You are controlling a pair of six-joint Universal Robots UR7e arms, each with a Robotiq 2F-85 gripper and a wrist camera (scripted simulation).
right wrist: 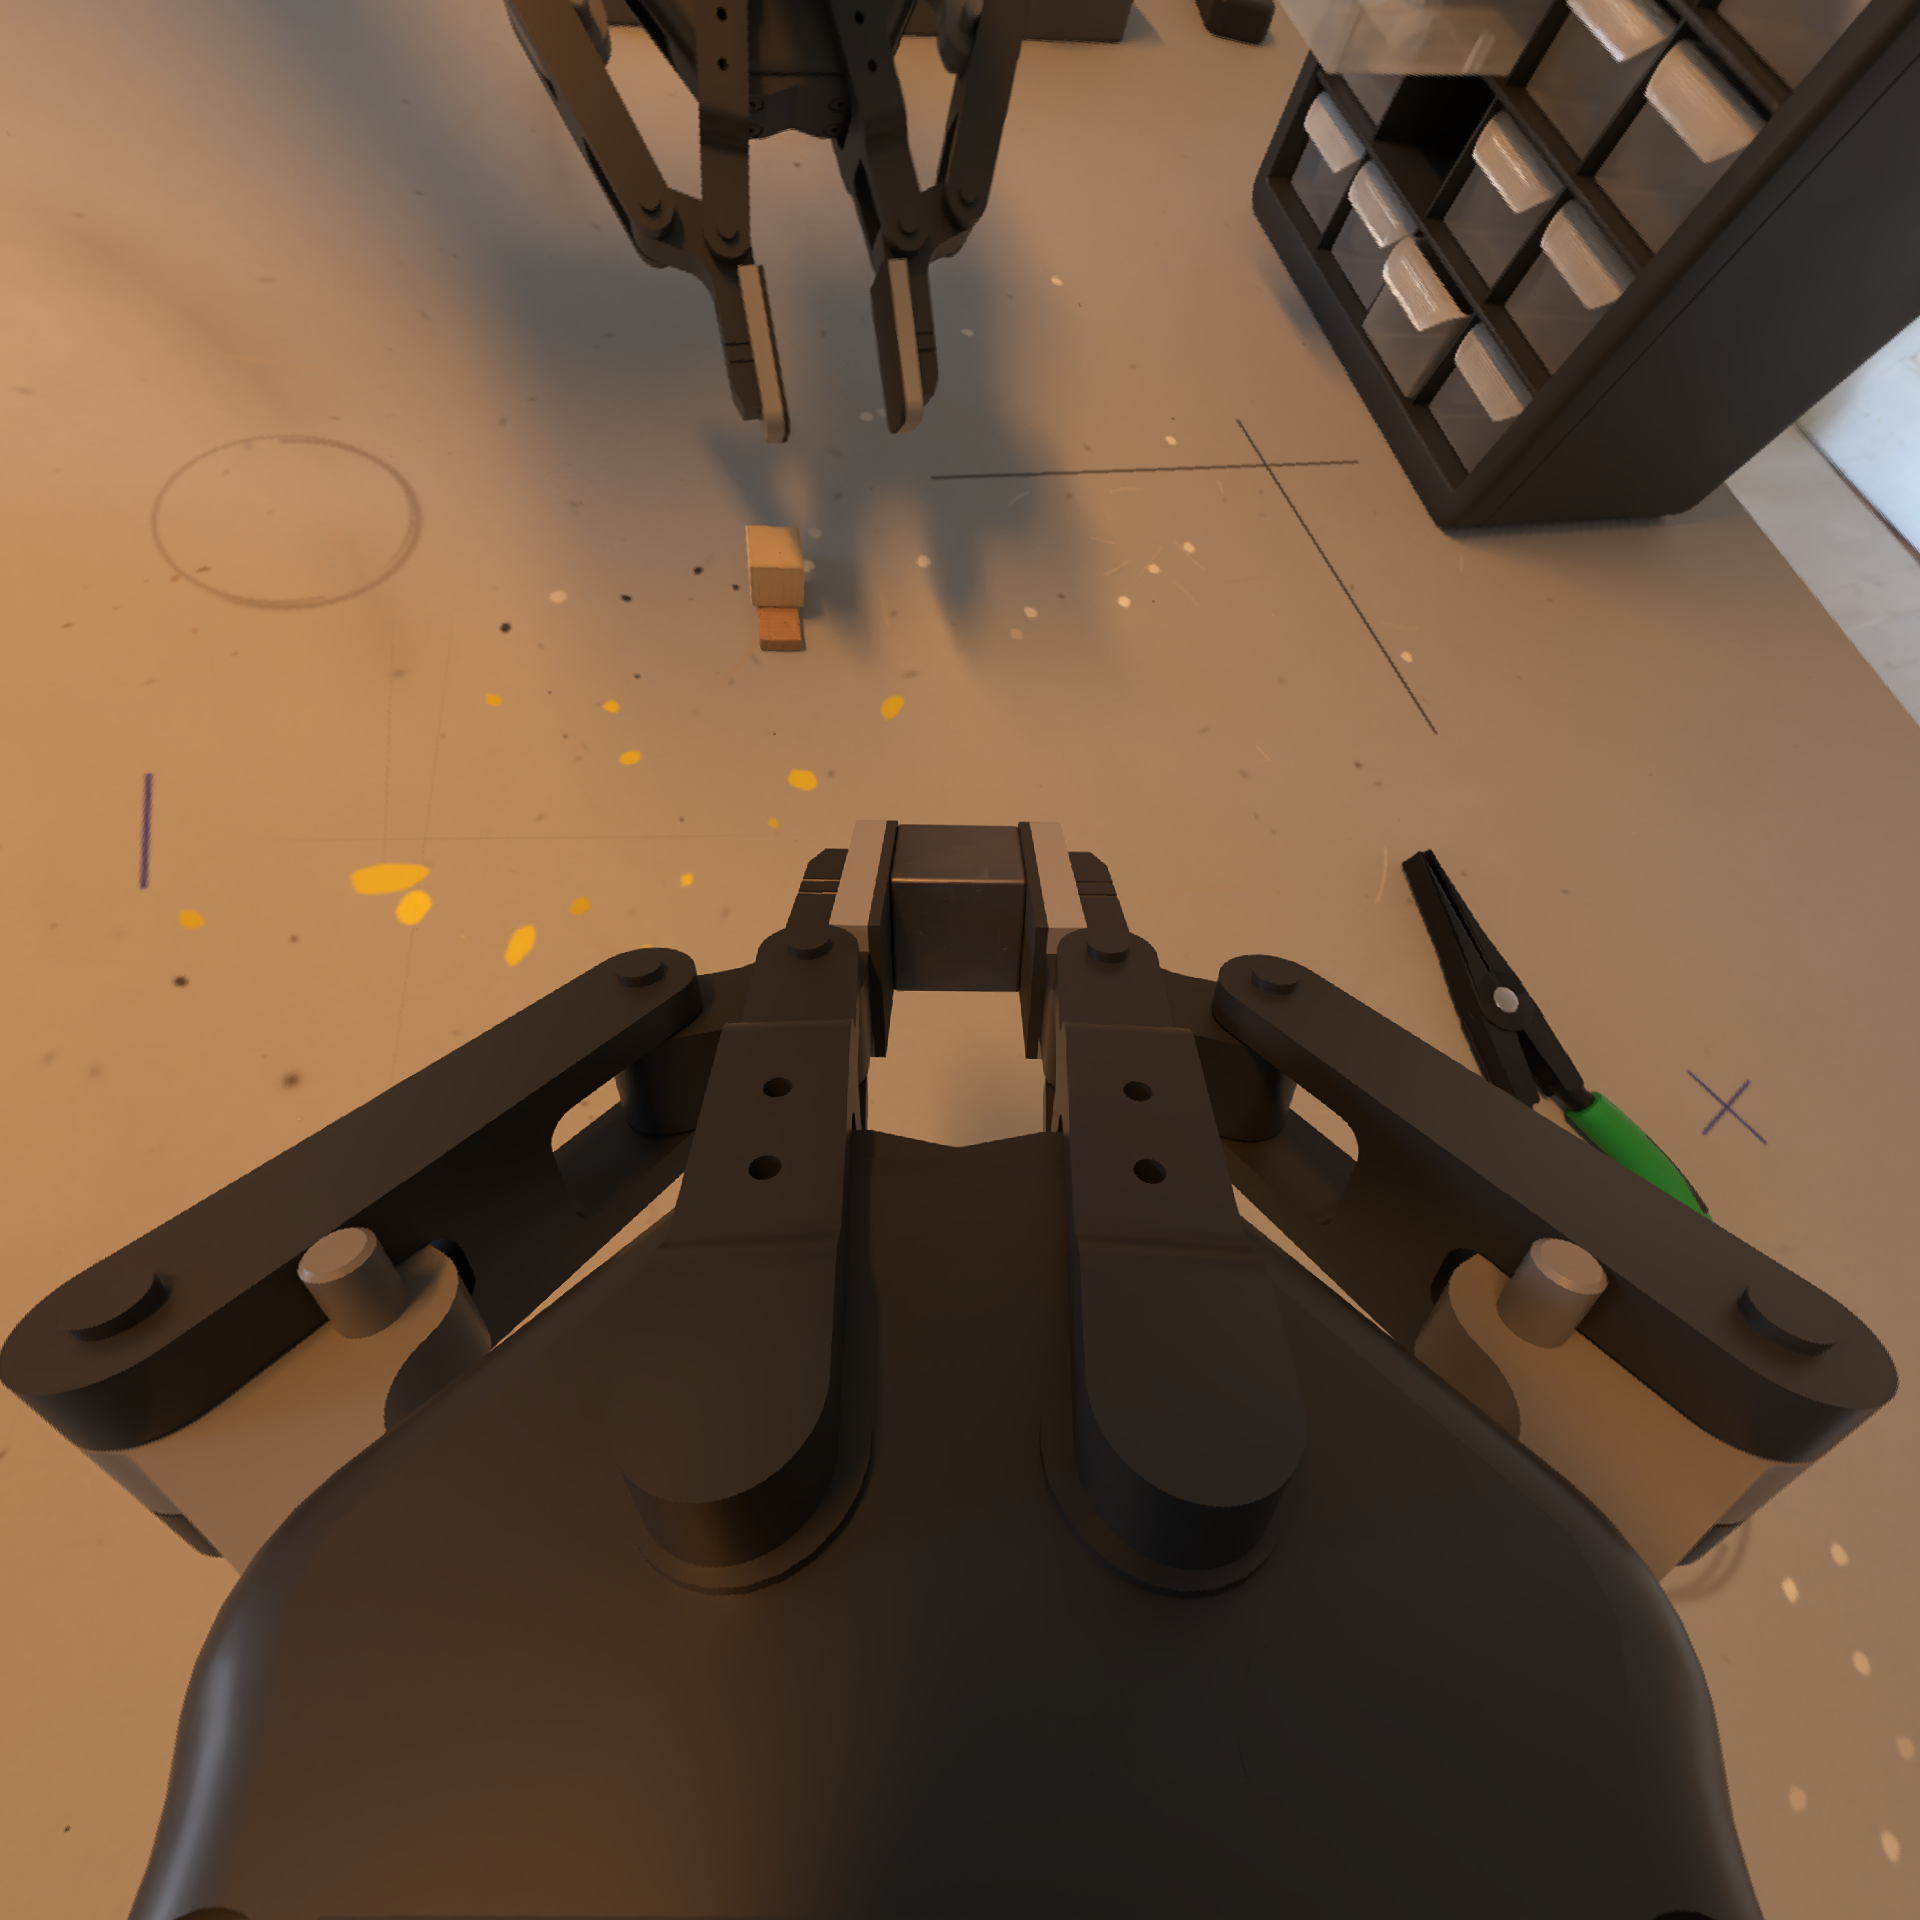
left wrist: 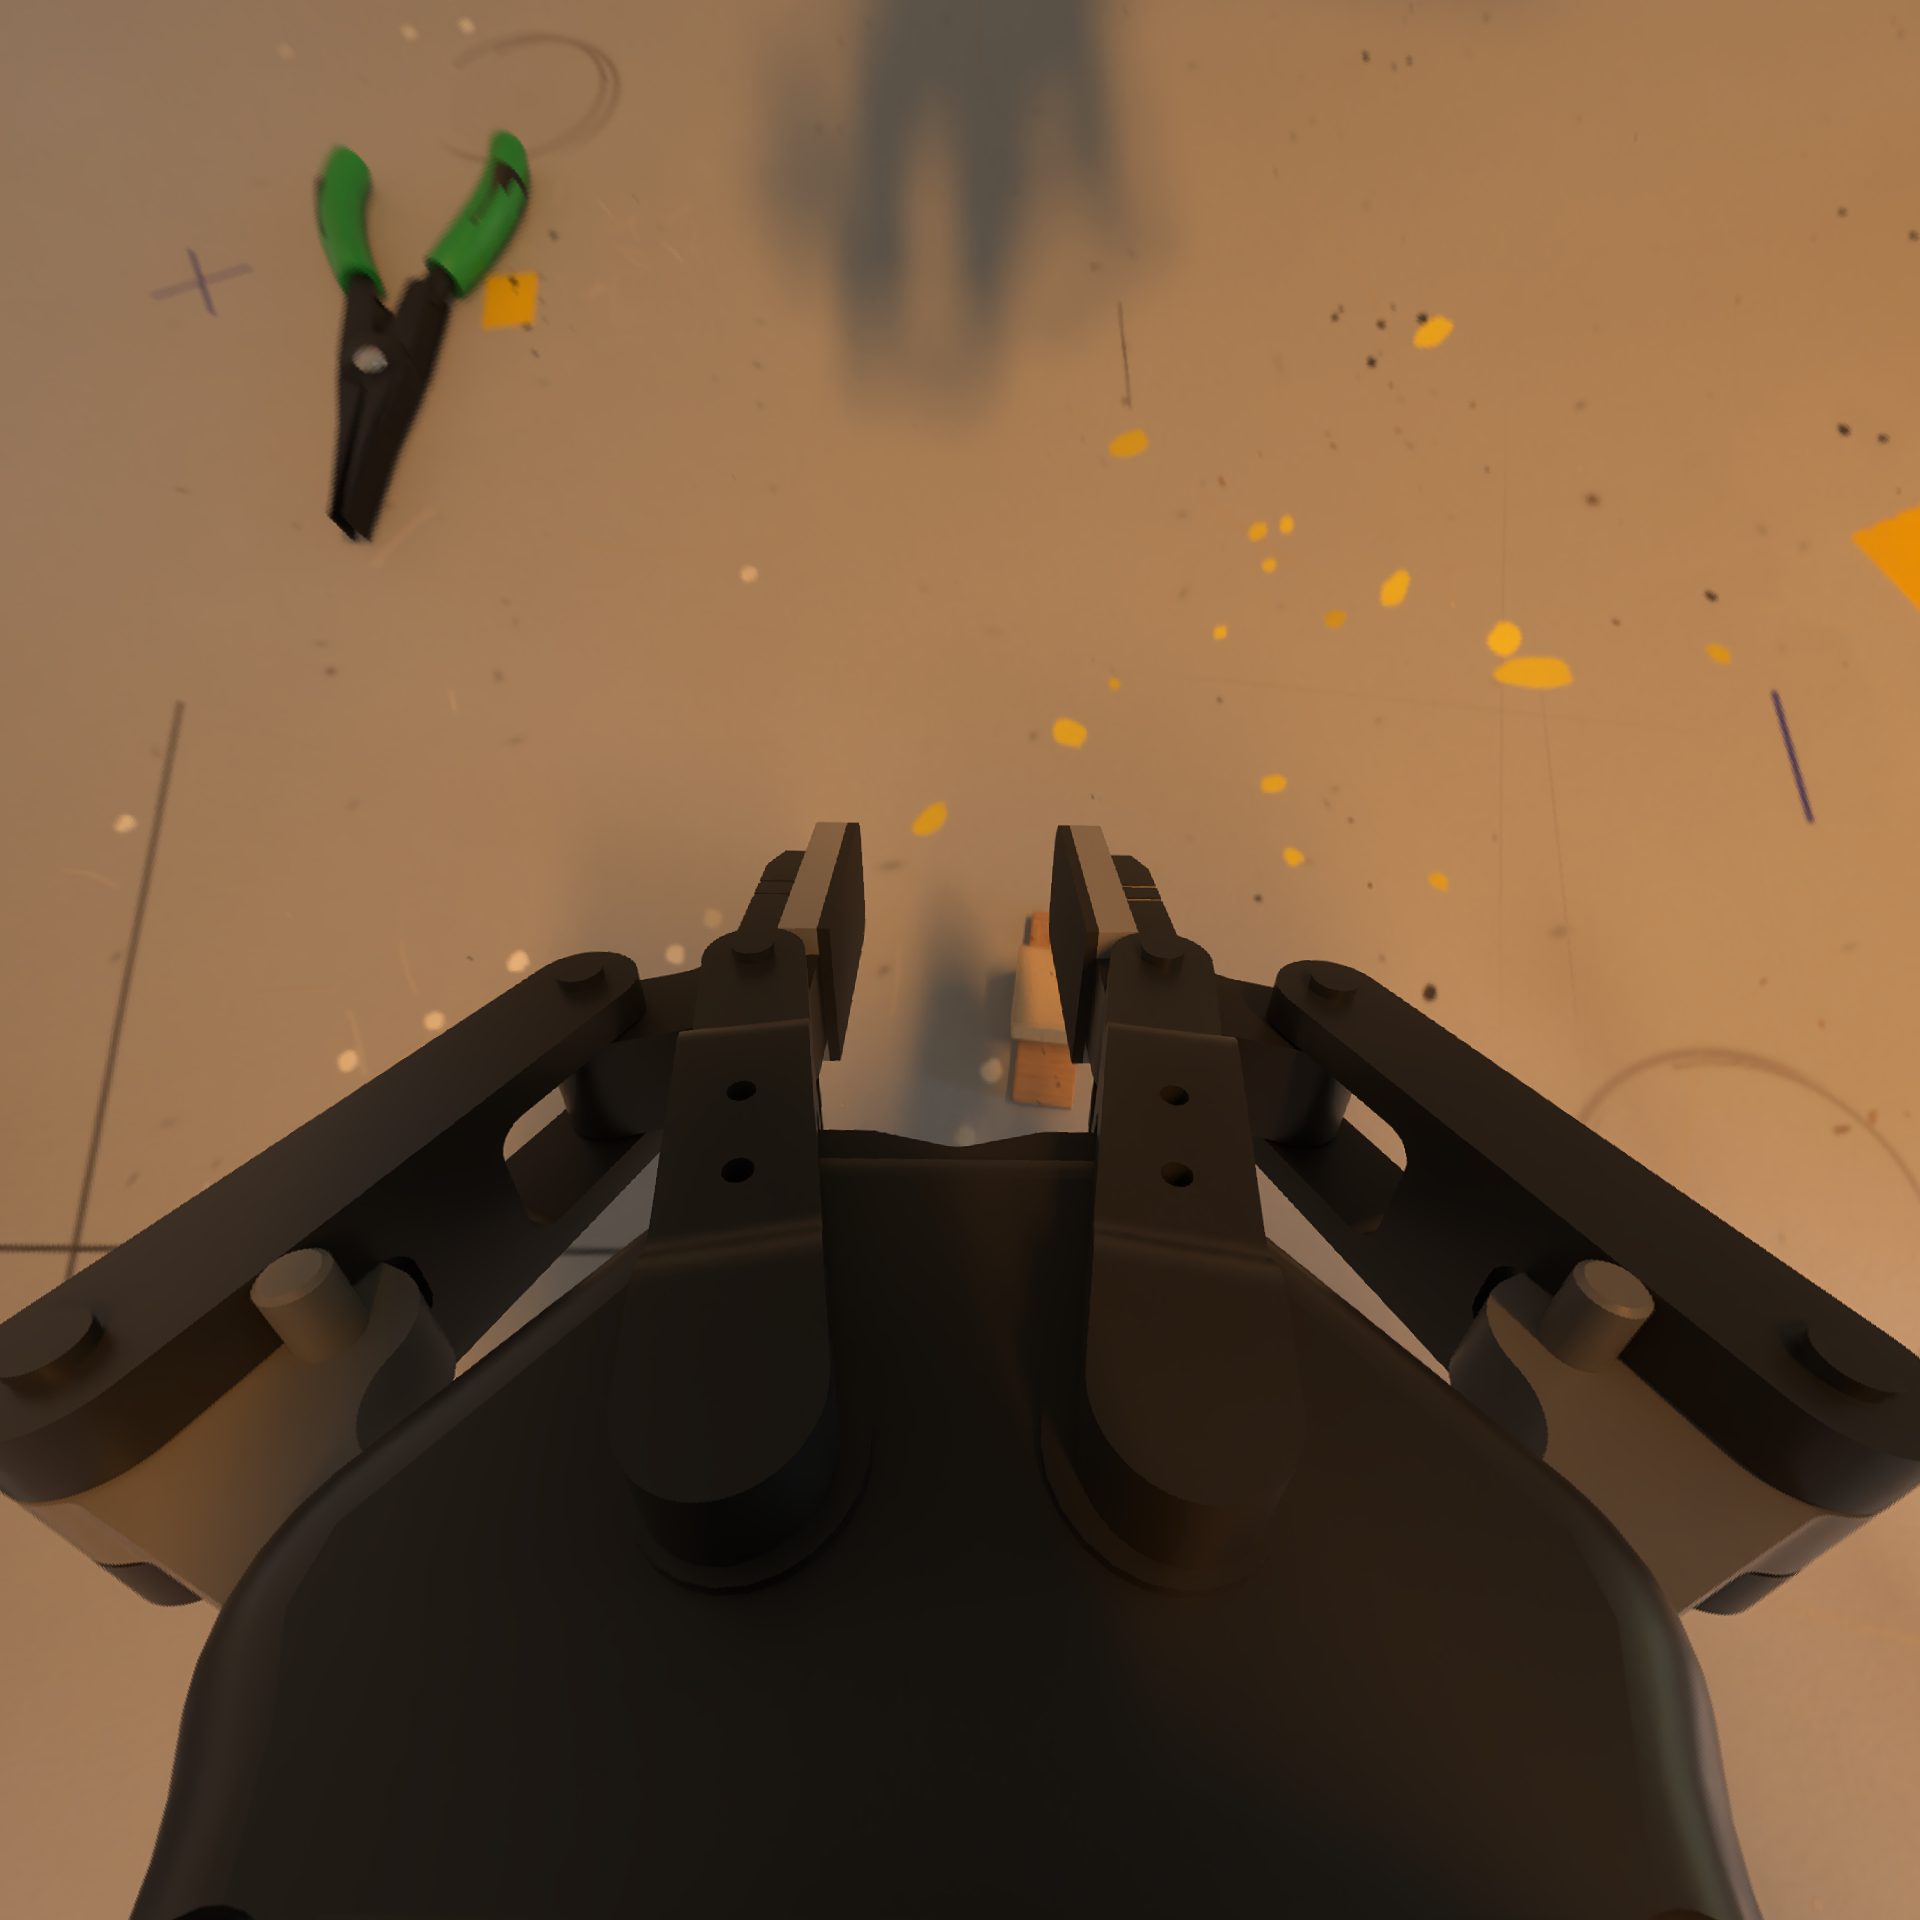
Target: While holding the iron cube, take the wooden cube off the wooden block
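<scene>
Wooden cube (right wrist: 774,564) sits on top of the wooden block (right wrist: 780,628), and both rest on the table (right wrist: 1039,675). One pale cube and one flat, darker block make this little stack. It stands on the table between the two claws.

One big tan table holds everything. It has many yellow spots, dark specks and thin pen lines on it. One dark drawer box (right wrist: 1621,239) stands at the far right corner in the right wrist view, with many small bins inside.

Two claws show. One is the left gripper (right wrist: 837,416), which hangs above the table, just behind the stack. Its two fingers are apart and hold nothing. In the left wrist view the stack peeks out beside one finger, low between the pads. The other is the right gripper (right wrist: 956,899). It is squeezed tight on one iron cube (right wrist: 956,914), a dark gray cube held up off the table between the two pads.

One pair of pliers (left wrist: 400,332) with two green handles lies flat on the table, well apart from the stack.
</scene>
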